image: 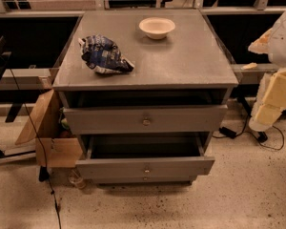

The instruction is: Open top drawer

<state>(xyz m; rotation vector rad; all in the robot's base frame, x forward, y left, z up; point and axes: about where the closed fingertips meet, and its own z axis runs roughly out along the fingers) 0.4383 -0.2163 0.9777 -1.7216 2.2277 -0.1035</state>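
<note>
The gripper [267, 113] hangs at the right edge of the room, well apart from the cabinet [62, 78] and clear of every drawer; it is wide open. Nearest me, low down, a shallower drawer [145, 167] stands pulled out, its dark box showing. Above it is the top drawer [109, 120] with its tall plain front and small round knob [146, 122], a dark gap between it and the cabinet top. On that top lie a crumpled blue bag [104, 55] and, farther back, a pale bowl [157, 27].
</note>
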